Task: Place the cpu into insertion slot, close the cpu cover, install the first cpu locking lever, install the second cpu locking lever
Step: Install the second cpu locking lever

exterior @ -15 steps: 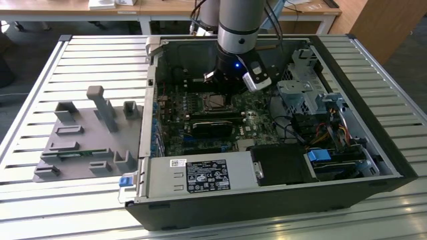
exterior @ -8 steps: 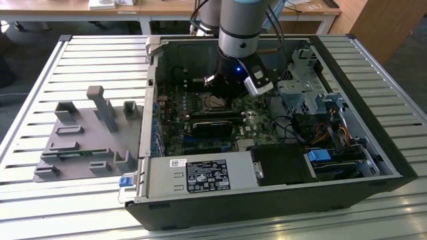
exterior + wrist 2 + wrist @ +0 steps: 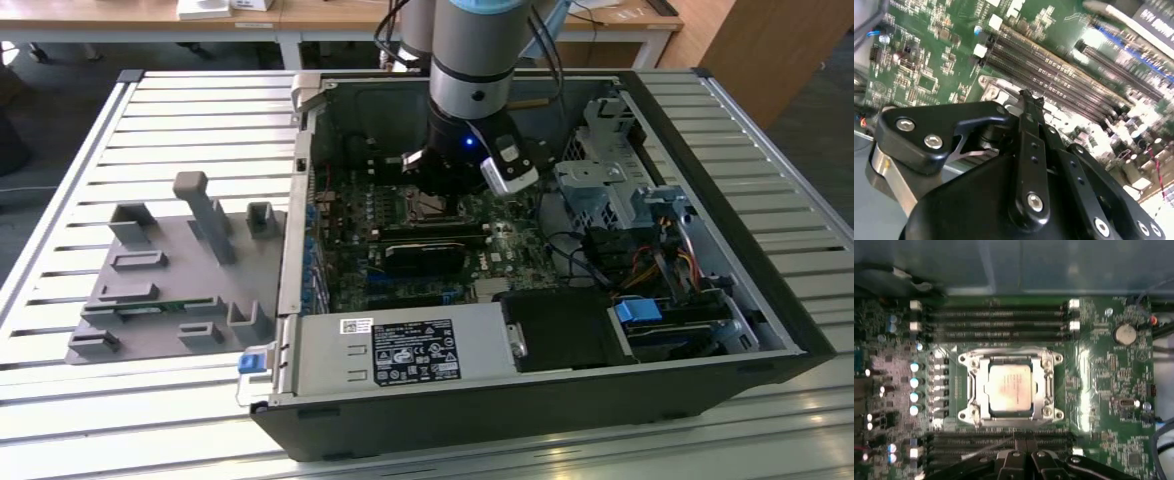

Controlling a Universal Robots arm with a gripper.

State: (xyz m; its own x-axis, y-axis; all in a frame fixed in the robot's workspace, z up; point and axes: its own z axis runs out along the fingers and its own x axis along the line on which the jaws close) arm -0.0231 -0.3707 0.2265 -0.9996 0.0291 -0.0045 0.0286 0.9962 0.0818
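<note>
In the first wrist view the cpu (image 3: 1009, 387), a square chip with a silvery top, lies flat in the insertion slot on the green motherboard (image 3: 1104, 380). The cpu cover (image 3: 1047, 386), a metal frame, lies flat around it. My gripper (image 3: 1021, 444) hovers just off one side of the socket, over the memory slots, with its black fingers together and nothing between them. A thin metal rod (image 3: 986, 447) slants across those slots beside the fingertips. The second wrist view shows the gripper (image 3: 1029, 100) low over the board. In the exterior view the gripper (image 3: 447, 190) hangs above the socket (image 3: 430, 206).
The open computer case (image 3: 747, 190) walls in the board. A long black card (image 3: 427, 255) lies near the socket, with the power supply (image 3: 400, 355) and drive cage (image 3: 601, 185) close by. A grey fixture plate (image 3: 174, 270) sits on the slatted table at the exterior view's left.
</note>
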